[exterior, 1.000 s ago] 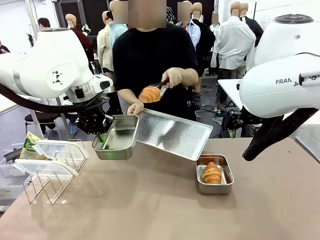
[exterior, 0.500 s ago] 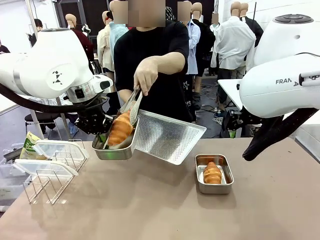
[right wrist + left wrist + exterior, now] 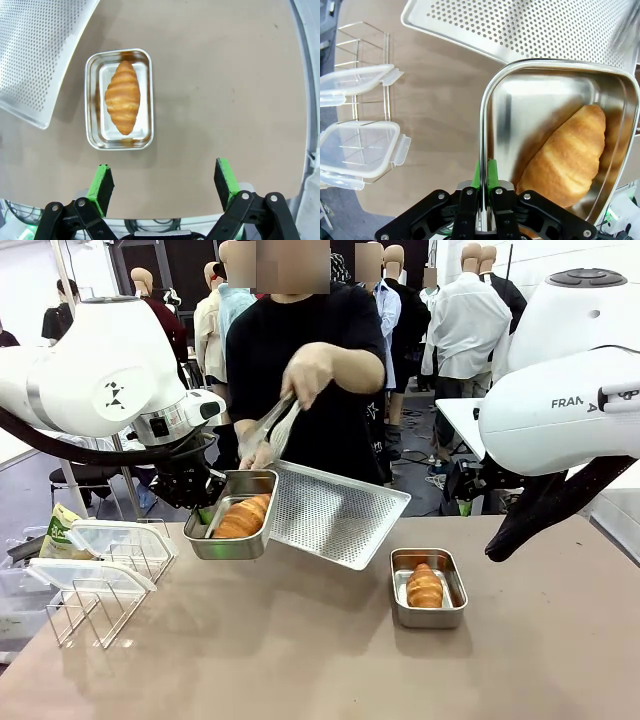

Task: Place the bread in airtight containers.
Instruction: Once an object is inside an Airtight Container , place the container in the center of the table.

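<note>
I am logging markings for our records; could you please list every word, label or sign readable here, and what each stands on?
"FRAN": on the right arm, white casing, cut off after the N.
Small black emblem, no letters: on the left arm.
Print on the green and white packet: too small to read.
None seen on the steel tubs or the tray.
</note>
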{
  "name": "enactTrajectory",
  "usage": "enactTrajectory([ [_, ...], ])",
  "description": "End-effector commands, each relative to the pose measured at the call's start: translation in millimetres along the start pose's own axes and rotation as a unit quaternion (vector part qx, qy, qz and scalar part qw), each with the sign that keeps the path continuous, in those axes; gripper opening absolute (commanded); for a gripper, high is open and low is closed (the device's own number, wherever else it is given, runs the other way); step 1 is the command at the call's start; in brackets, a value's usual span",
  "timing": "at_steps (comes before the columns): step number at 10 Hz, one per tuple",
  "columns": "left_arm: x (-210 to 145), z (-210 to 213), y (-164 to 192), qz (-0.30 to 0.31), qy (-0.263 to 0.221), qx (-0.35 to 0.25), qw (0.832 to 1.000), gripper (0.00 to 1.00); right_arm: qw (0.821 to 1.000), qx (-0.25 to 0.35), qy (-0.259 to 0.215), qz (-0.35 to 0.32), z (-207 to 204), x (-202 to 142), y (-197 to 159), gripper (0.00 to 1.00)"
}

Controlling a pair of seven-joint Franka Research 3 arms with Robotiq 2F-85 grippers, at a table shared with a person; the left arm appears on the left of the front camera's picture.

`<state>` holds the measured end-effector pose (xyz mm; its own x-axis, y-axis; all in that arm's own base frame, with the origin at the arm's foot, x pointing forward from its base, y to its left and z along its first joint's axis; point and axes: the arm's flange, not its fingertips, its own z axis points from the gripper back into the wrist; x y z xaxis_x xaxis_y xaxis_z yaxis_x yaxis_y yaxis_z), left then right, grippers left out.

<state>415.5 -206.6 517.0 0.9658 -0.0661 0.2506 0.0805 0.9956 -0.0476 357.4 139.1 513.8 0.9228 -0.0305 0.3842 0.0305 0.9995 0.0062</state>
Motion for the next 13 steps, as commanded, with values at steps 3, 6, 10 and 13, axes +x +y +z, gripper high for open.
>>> enactTrajectory([
  [3, 1.0, 3.6, 1.6, 0.001, -0.003, -0.002, 1.0, 0.0, 1.0, 0.0, -0.001, 0.002, 0.8, 0.3, 0.0, 1.0],
  [6, 1.0, 3.6, 1.6, 0.001, -0.003, -0.002, 1.0, 0.0, 1.0, 0.0, -0.001, 0.002, 0.8, 0.3, 0.0, 1.0],
  [10, 1.0, 3.6, 1.6, 0.001, -0.003, -0.002, 1.0, 0.0, 1.0, 0.0, -0.001, 0.002, 0.8, 0.3, 0.0, 1.0],
  [13, 1.0, 3.6, 1.6, 0.001, -0.003, -0.002, 1.0, 0.0, 1.0, 0.0, -0.001, 0.002, 0.8, 0.3, 0.0, 1.0],
])
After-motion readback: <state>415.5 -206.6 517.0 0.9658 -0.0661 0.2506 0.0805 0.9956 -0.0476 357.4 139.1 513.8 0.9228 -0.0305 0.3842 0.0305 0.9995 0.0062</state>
